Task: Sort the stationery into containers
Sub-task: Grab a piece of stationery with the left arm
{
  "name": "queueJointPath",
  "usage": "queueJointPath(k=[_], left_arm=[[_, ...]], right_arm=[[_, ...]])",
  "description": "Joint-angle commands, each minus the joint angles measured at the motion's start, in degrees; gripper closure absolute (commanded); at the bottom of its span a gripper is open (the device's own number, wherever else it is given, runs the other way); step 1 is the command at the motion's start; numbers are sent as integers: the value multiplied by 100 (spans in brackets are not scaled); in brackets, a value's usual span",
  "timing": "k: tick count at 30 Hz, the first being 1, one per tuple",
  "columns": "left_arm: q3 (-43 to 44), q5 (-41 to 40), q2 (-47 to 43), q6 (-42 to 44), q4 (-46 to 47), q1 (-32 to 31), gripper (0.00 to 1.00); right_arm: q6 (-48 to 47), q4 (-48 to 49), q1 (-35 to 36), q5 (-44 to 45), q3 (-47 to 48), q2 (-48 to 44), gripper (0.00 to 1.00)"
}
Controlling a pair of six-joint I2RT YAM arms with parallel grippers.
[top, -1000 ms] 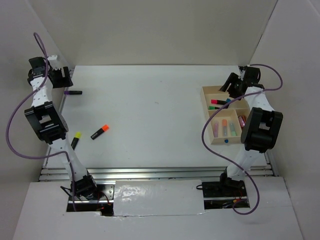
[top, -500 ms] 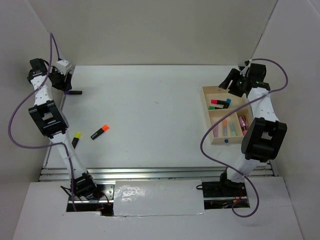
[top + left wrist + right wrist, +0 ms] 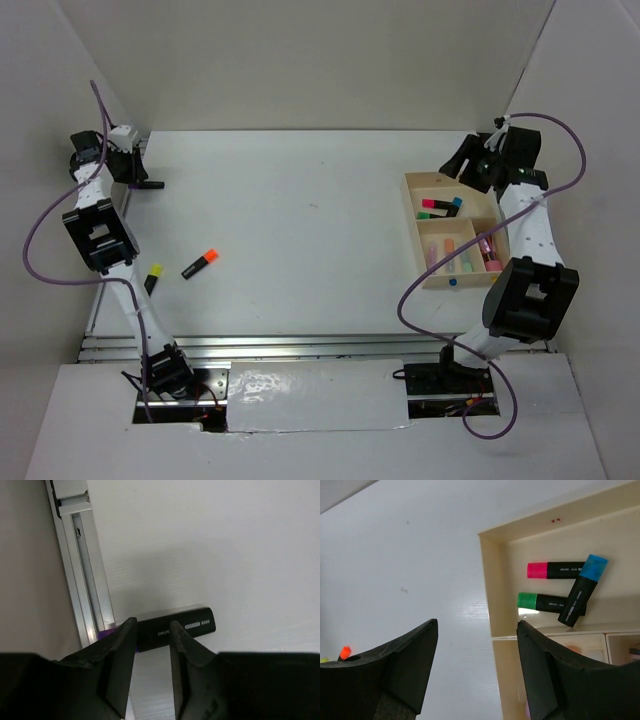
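A black marker (image 3: 192, 624) with a purple end (image 3: 106, 632) lies flat by the table's left edge, also in the top view as marker (image 3: 150, 185). My left gripper (image 3: 151, 625) hovers right over its middle; the jaws stand narrow but apart, with the marker showing between them. An orange-capped marker (image 3: 201, 263) and a yellow-capped one (image 3: 152, 277) lie loose at the left. The wooden tray (image 3: 412, 215) holds pink (image 3: 555, 570), green (image 3: 540, 601) and blue (image 3: 582, 587) markers in its far compartment. My right gripper (image 3: 477, 624) hangs open and empty above the tray's left wall (image 3: 487, 580).
An aluminium rail (image 3: 85, 580) runs along the table's left edge, right beside the purple-ended marker. White walls close in at left, back and right. Pale markers (image 3: 450, 255) and a pink tube (image 3: 488, 248) fill the tray's nearer compartments; a blue dot (image 3: 453, 282) marks its near rim.
The left gripper has come down over the purple-ended marker and its jaws have narrowed a lot. The right arm has lifted and drawn back slightly over the tray's far corner, jaws unchanged.
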Motion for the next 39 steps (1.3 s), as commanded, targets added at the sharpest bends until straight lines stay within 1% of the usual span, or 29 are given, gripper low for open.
queueJointPath(k=[1, 2, 3, 5, 8, 10, 11, 17, 22, 25, 28, 32, 35, 39], left_arm=[[-260, -106, -158, -1282, 1106, 34, 60], [-138, -211, -71, -1371, 1108, 25, 66], [-7, -421, 0, -1424, 1056, -1, 70], [370, -528, 210, -1390, 785, -45, 76], [320, -923, 221, -1337, 782, -107, 82], [136, -1055, 159, -1196, 870, -159, 83], [257, -1204, 237, -1013, 749, -229, 83], [320, -1188, 325, -739, 554, -291, 83], [618, -1531, 554, -607, 344, -362, 84], [575, -1881, 598, -563, 361, -414, 84], [636, -2075, 668, -397, 125, -467, 84], [382, -2199, 555, -300, -52, -485, 88], [-293, -2120, 247, -177, 9, -467, 90], [-743, -1725, -165, -80, -122, -449, 94]], right_arm=[[-71, 11, 37, -67, -154, -171, 29], [-71, 2, 37, -67, -163, -171, 29], [-71, 2, 37, -67, -180, -171, 29], [-88, 2, 37, -76, -189, -180, 30], [-88, 11, 37, -76, -198, -215, 29], [-88, 19, 28, -93, -233, -224, 30], [-106, 2, 28, -84, -251, -224, 30], [-71, 11, 11, -119, -251, -207, 30], [-27, -33, 2, -137, -233, -180, 30], [-18, -33, 2, -137, -233, -189, 30], [-18, -33, 2, -146, -233, -207, 30], [-27, -60, -16, -181, -216, -207, 30], [-18, -60, -16, -216, -207, -207, 30], [-18, -60, -42, -260, -233, -233, 30]])
